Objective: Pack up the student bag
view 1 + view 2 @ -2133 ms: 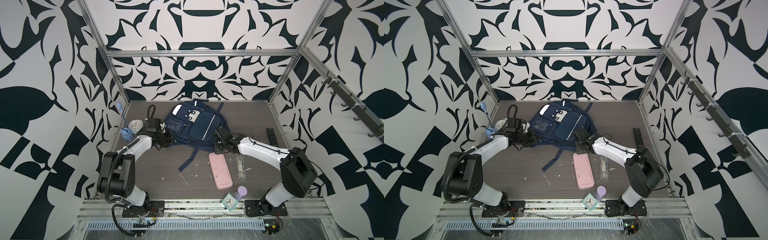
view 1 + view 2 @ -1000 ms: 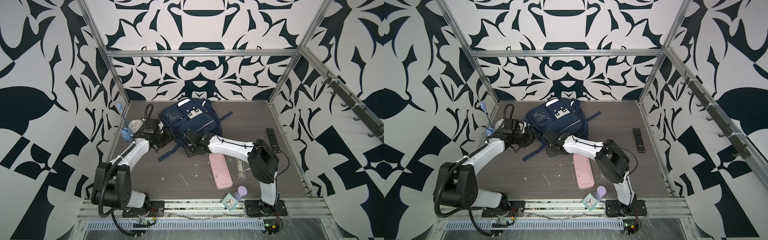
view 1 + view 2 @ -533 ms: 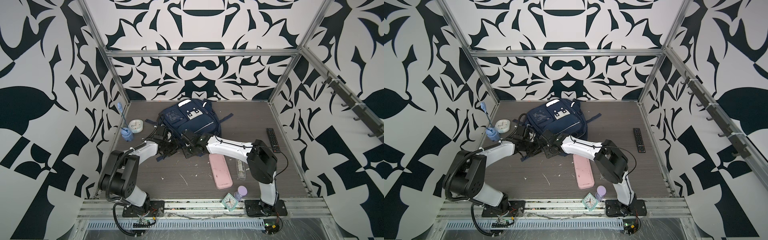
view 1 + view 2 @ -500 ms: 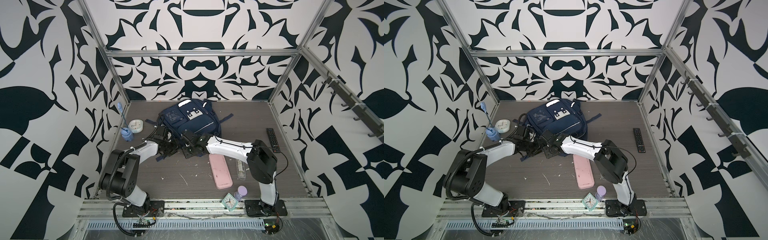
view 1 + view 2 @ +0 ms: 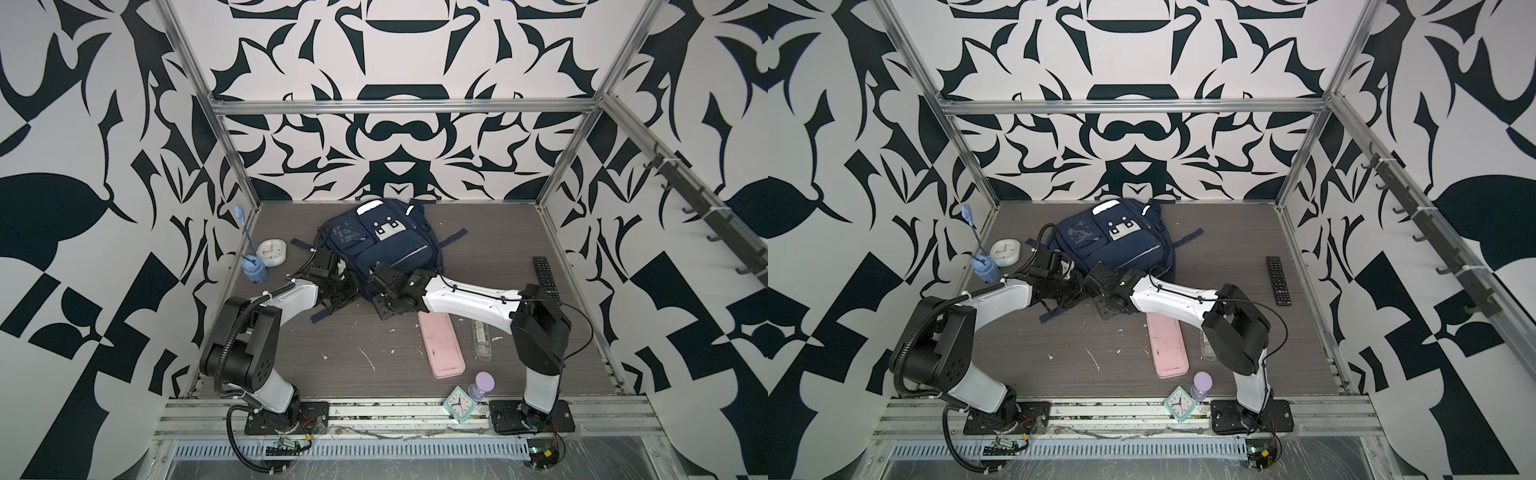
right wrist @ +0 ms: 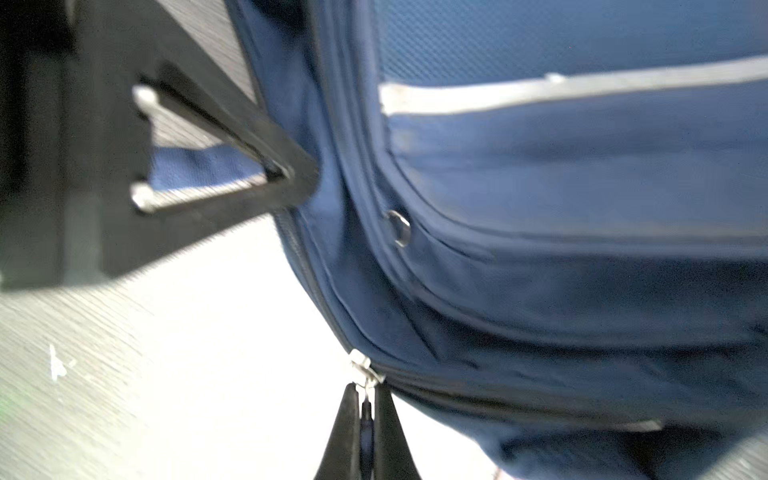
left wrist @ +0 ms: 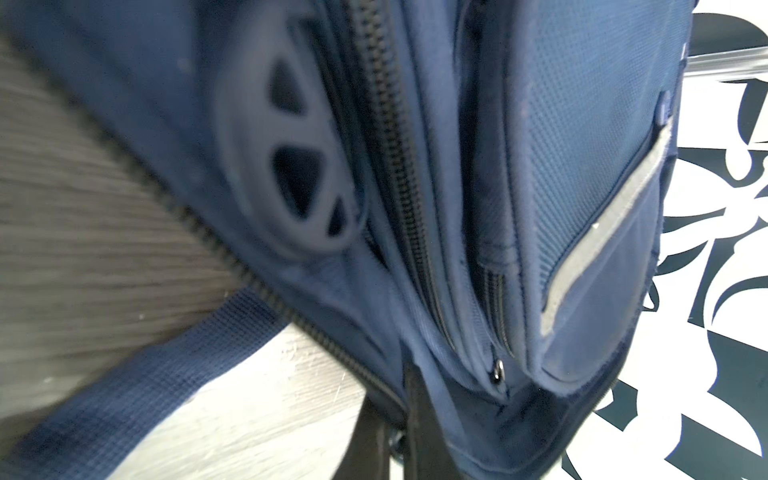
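The right tool pinches the zip pull, the left tool grips an edge of the backpack: a skewed tug could slip the pull or drag the limp bag

White shells and bulky black joints form the left arm and right arm, on black bolted base plates. Ribbed black conduit trails the left. The right gripper has tapered black fingers.

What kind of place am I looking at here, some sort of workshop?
Probably a robot test cell in a lab, not a home. An aluminium frame holds black-and-white patterned panels around a table. The left arm and right arm are bolted to its front rail, and a student bag lies on it.
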